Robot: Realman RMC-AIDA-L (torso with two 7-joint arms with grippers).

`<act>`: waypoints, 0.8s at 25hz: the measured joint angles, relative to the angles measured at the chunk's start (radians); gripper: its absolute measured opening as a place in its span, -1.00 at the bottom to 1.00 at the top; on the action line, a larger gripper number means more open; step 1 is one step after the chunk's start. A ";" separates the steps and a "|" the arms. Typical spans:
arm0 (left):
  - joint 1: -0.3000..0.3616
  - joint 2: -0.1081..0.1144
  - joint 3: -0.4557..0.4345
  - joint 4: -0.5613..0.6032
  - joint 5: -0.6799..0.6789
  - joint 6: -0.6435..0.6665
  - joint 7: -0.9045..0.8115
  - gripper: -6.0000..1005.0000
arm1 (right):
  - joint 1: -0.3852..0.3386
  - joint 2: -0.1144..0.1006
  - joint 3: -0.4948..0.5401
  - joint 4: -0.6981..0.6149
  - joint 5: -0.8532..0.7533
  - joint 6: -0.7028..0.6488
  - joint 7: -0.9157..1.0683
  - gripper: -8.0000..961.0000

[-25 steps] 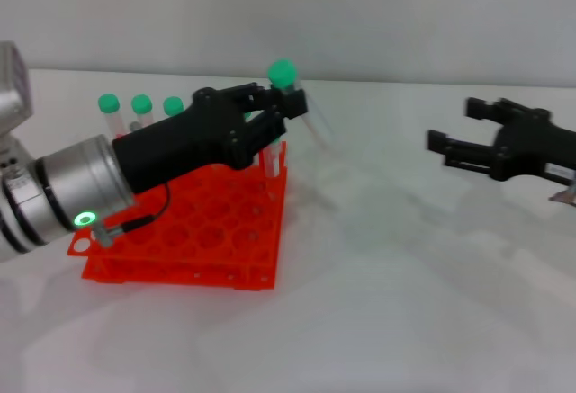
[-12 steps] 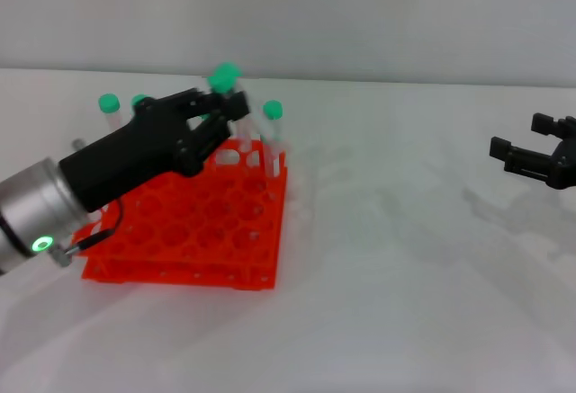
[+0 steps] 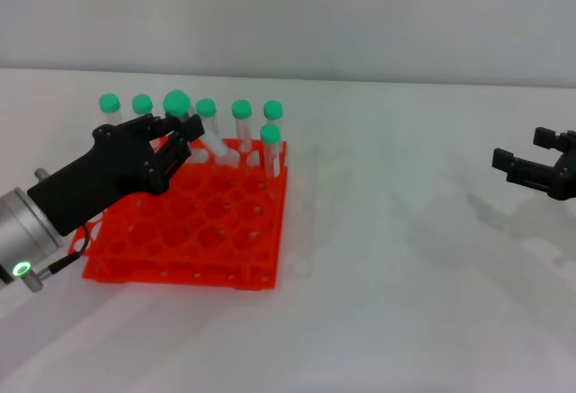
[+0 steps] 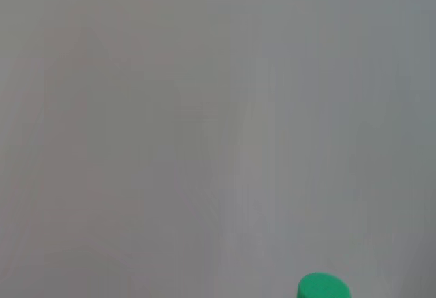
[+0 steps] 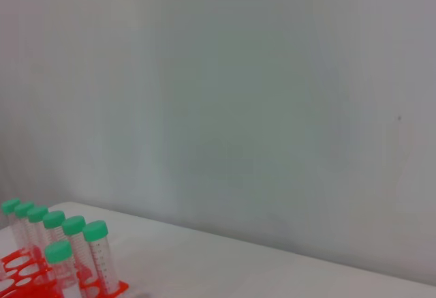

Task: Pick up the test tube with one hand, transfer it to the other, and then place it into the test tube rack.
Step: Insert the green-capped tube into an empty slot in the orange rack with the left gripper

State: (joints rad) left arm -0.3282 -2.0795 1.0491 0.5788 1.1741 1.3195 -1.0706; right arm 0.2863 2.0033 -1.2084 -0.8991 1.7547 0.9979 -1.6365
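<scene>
White table [image 3: 405, 303] | left tool [image 3: 180, 137] clamps test tube [image 3: 200, 132] tilted over rack [image 3: 193, 231] | right tool [image 3: 531, 164] spread wide, well apart

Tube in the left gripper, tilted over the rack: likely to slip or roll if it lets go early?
Probably slippery: the test tube is smooth clear plastic, held by the left gripper just under its green cap. It leans over the test tube rack, so released early it would likely topple rather than drop into a hole. Being round, it may roll on the table. The right gripper is parked far right.
</scene>
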 joint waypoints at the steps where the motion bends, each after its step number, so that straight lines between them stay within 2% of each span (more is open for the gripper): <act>1: 0.000 0.000 -0.001 -0.003 0.000 -0.014 0.004 -0.55 | 0.002 0.000 0.000 0.004 0.000 0.000 0.001 0.81; 20: -0.046 0.001 0.006 -0.028 0.000 -0.158 0.033 -0.54 | 0.029 0.003 -0.010 0.022 0.007 -0.031 0.003 0.79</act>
State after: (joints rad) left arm -0.3745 -2.0785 1.0549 0.5512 1.1740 1.1614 -1.0372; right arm 0.3153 2.0064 -1.2184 -0.8769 1.7621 0.9671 -1.6336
